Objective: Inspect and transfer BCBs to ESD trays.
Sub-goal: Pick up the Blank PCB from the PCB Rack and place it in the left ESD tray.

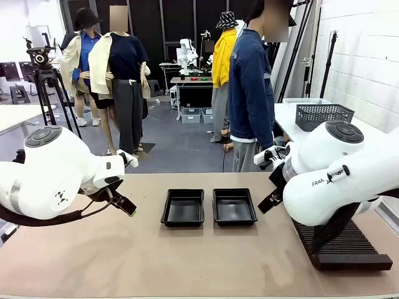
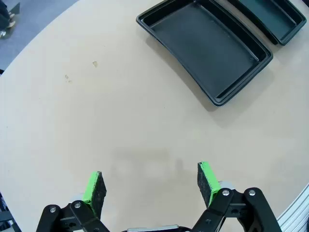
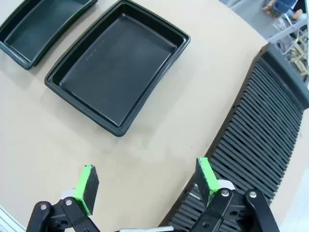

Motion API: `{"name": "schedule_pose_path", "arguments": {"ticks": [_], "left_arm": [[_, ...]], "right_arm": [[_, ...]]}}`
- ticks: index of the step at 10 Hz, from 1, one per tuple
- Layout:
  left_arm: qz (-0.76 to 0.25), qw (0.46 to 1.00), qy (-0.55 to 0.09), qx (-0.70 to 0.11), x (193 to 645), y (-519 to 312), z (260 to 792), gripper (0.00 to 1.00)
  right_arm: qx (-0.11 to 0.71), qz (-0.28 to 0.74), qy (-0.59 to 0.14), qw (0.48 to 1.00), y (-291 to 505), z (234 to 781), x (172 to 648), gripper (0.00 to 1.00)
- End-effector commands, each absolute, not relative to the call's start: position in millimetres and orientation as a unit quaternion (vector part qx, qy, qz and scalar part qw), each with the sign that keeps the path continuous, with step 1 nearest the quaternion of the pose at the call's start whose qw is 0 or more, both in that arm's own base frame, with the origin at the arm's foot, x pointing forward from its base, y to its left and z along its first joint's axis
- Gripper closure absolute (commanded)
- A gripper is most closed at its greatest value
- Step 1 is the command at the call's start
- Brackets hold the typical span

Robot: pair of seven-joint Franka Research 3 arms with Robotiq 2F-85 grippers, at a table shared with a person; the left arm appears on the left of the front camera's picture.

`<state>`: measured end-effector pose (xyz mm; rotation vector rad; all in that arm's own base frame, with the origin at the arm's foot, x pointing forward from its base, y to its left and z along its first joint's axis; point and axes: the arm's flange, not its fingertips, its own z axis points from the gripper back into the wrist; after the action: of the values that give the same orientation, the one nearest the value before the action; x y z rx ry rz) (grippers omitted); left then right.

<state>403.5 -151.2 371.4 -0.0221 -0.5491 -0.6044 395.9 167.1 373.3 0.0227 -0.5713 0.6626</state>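
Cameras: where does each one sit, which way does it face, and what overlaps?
Front view: fixed on the robot's side, facing across the table at the mannequins; left arm and right arm show.
Left wrist view: on the left wrist, facing down at the left tray; left gripper, open, shows.
Right wrist view: on the right wrist, facing down at the right tray and slotted rack; right gripper, open, shows.
Shared: both trays appear in all three.

Second ESD tray (image 2: pixel 270 14) cropped at edge
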Motion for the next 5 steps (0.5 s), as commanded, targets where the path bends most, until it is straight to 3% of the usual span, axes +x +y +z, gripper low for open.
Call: {"name": "schedule_pose_path", "arguments": {"ticks": [1, 5], "left_arm": [[-0.294, 0.918, -0.267, -0.011, 403.5, -151.2, 371.4, 0.00], [-0.294, 0.918, -0.267, -0.011, 403.5, -151.2, 371.4, 0.00]], "right_arm": [[0.011, 0.321, -0.277, 0.906, 167.1, 373.3, 395.9, 0.00], [0.011, 0.321, -0.277, 0.906, 167.1, 373.3, 395.9, 0.00]]}}
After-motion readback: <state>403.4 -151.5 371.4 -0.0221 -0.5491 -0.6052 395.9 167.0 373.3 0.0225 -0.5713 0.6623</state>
